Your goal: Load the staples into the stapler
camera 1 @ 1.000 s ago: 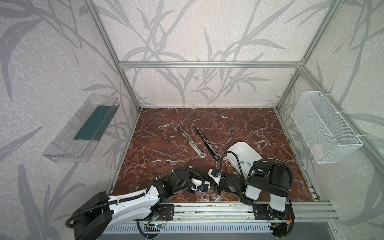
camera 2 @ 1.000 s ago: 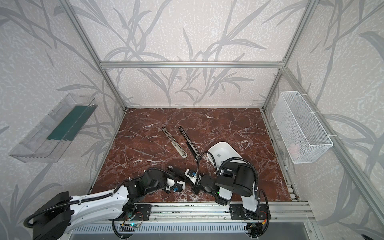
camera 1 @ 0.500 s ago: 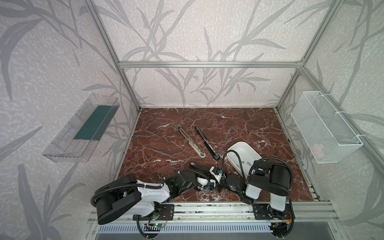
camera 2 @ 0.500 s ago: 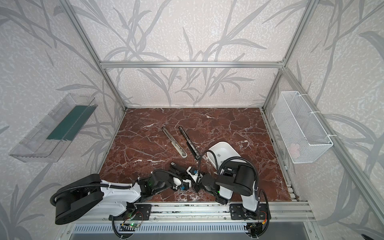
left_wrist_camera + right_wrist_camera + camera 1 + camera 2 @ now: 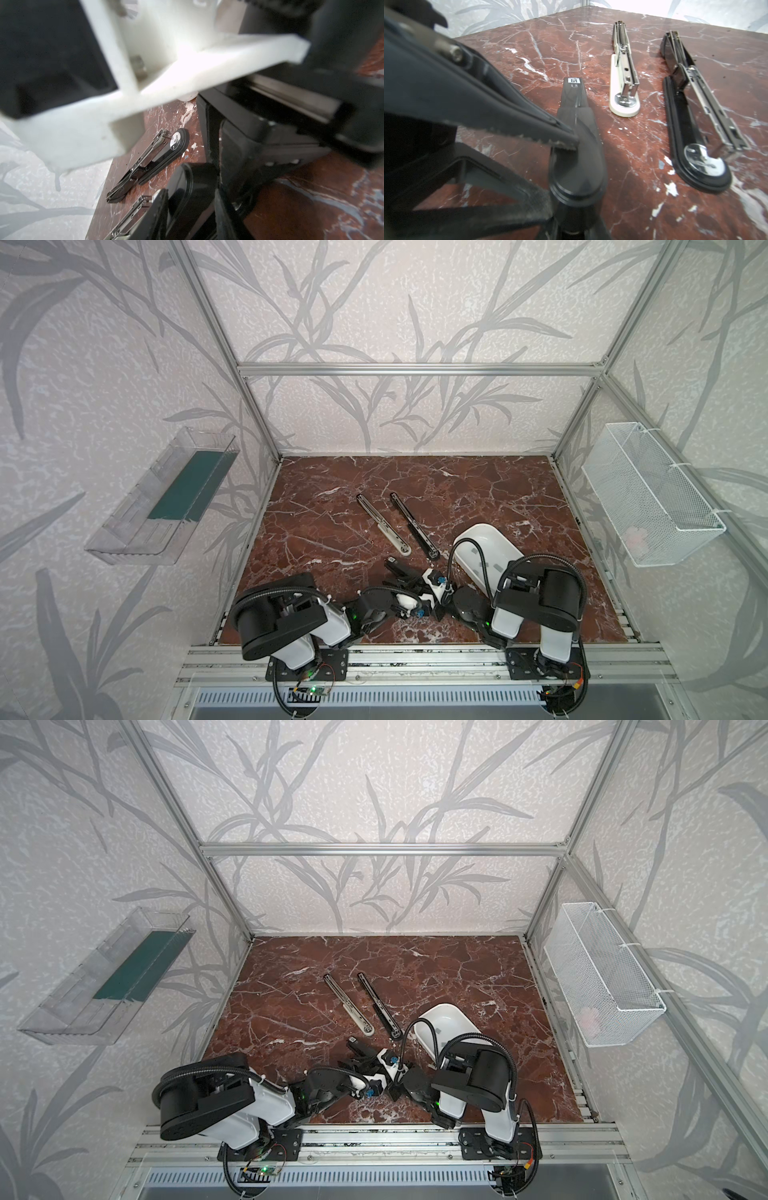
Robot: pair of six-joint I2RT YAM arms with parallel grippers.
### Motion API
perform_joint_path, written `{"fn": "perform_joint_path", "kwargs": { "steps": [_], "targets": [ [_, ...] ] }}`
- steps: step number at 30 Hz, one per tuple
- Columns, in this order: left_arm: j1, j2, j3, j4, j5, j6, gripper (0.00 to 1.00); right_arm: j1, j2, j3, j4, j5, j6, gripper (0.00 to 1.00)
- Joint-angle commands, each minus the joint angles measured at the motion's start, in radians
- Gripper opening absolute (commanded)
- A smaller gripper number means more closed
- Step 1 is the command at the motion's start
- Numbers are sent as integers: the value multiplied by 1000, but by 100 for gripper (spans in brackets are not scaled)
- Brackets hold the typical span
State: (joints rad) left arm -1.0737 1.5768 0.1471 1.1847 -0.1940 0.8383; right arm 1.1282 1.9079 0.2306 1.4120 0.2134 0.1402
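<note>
Near the front edge, right gripper [image 5: 559, 170] clamping the rounded end of the dark stapler [image 5: 577, 116], left gripper [image 5: 409, 587] crowding beside it, its jaw gap unclear, staples [image 5: 469, 549] lying in the white tray [image 5: 505, 543], apart from both.

We are folding left arm [image 5: 286, 614] in toward middle. Its bulky black joint, lying low at far left front corner a second ago, is now rising over front rail [image 5: 415, 655], much nearer centre. We are carrying left gripper [image 5: 430, 612] slightly rightward with it, crowding closer to right arm [image 5: 536, 601] at table [image 5: 498, 489] front edge.
</note>
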Motion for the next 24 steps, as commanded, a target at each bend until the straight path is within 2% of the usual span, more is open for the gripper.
{"fn": "perform_joint_path", "kwargs": {
  "steps": [1,9,18,21,24],
  "targets": [
    [32,6,79,230,-229,-26,41,69,24,-19,-7,-123,0,9],
    [38,-90,98,228,-288,-83,44,76,28,-19,-7,-112,1,8],
    [55,-209,66,209,-224,-183,47,88,73,7,-7,-115,12,8],
    [64,-271,65,138,-218,-219,47,102,85,9,-7,-96,13,8],
    [80,-350,80,-14,-188,-253,45,112,85,4,-7,-82,23,8]
  ]
}}
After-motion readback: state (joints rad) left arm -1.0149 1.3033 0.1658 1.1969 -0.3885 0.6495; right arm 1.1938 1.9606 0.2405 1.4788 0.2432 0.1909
